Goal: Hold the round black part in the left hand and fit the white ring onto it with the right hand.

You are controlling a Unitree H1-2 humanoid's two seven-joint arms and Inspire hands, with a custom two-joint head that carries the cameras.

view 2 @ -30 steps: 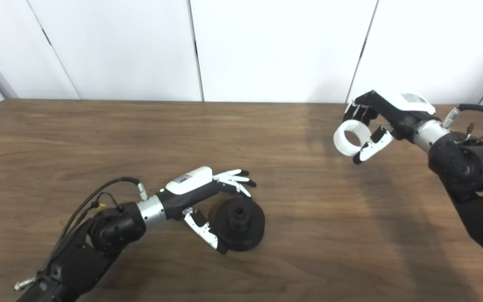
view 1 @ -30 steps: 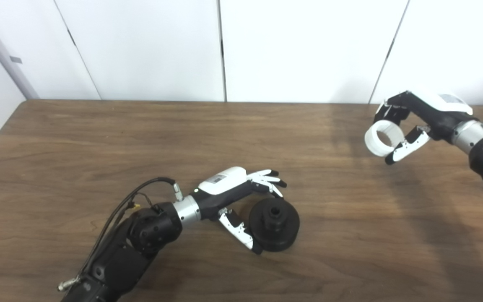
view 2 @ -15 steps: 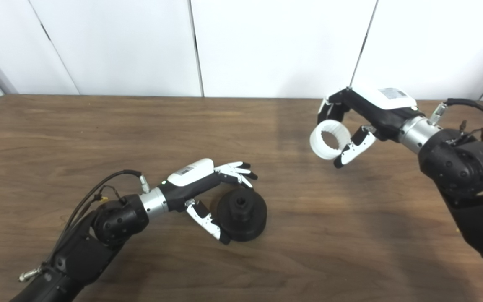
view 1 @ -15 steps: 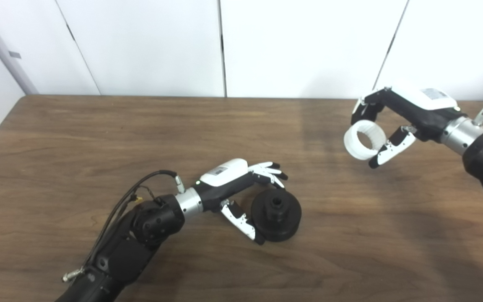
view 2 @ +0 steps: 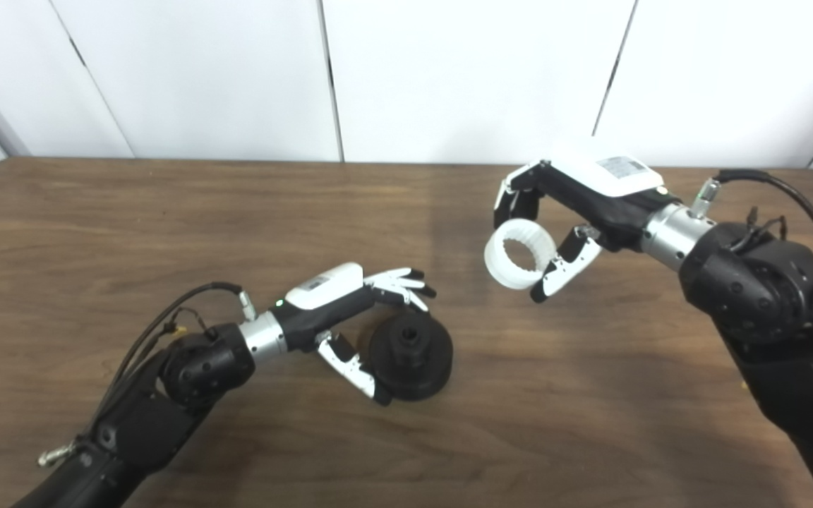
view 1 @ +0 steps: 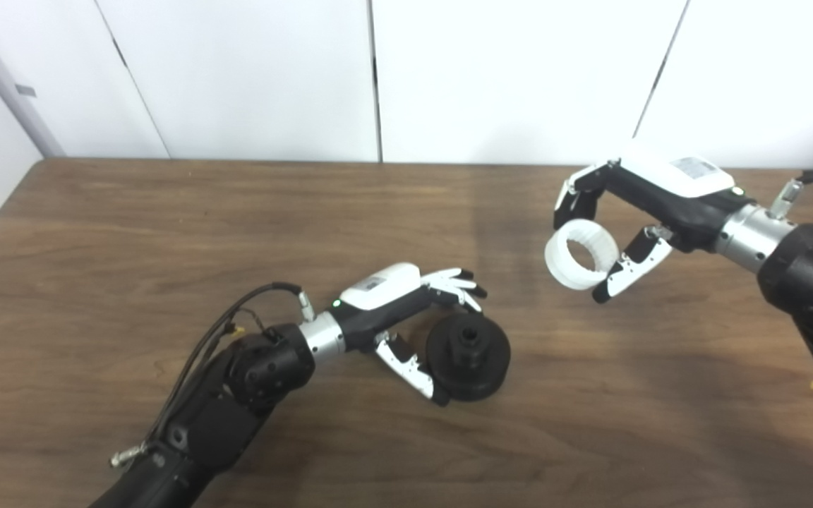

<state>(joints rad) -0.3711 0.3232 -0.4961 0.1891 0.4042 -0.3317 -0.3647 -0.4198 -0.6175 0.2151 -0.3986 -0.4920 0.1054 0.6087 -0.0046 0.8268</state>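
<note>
Left eye view: a brown wooden table (view 1: 166,233) runs back to a white panelled wall (view 1: 251,77). The round black part (view 1: 468,347) sits on the table near the middle, its raised hub with a hole facing up. The left hand (view 1: 406,314) is cupped around the part from its left side: the fingers (view 1: 457,283) arch over the far edge and the thumb (view 1: 411,367) reaches along the near left edge, its tip touching the rim. Whether the fingers actually press on the part cannot be told; the part rests on the wood, not lifted. To the right and farther back, the right hand (view 1: 632,212) grasps the white ring (view 1: 581,244), pinched between the fingers at its far side and the thumb at its right. The ring is in the air above the table, tilted so its opening faces the camera, well apart from the black part.

Right eye view: the same layout, seen from a little to the right. The black part (view 2: 410,347) lies between the left hand's thumb (view 2: 351,368) and fingers (view 2: 401,281). The ring (view 2: 520,253) shows ridges on its inner wall and stays clamped in the right hand (view 2: 576,212), up and to the right of the black part. A dark cable (view 2: 780,194) loops from the right wrist.
</note>
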